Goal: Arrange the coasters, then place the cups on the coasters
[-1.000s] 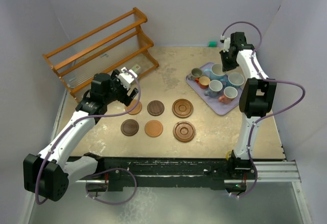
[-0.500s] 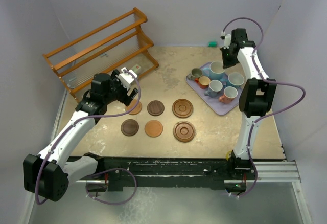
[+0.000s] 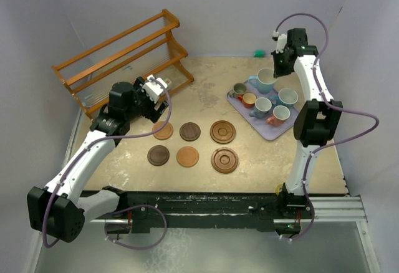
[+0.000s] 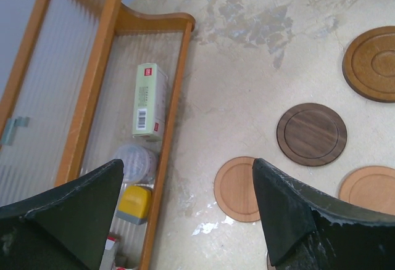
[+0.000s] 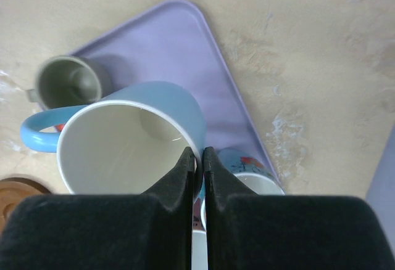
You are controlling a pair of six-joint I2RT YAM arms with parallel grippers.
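Right wrist view: the right gripper (image 5: 197, 154) pinches the blue cup (image 5: 133, 143) by its rim. The left gripper (image 4: 186, 177) is wide open

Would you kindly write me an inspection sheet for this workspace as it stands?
Surface: beige table, scuffed patches.
Job's things: six coasters in two rows of three, all bare; five cups on the lavender tray; light blue mug gripped by its rim.
Clutter: wooden rack holding a green box; green object by the far wall.
Grippers: left gripper open, empty; right gripper shut on the light blue mug.
Cables: purple cables loop along both arms.
Surroundings: plain walls.
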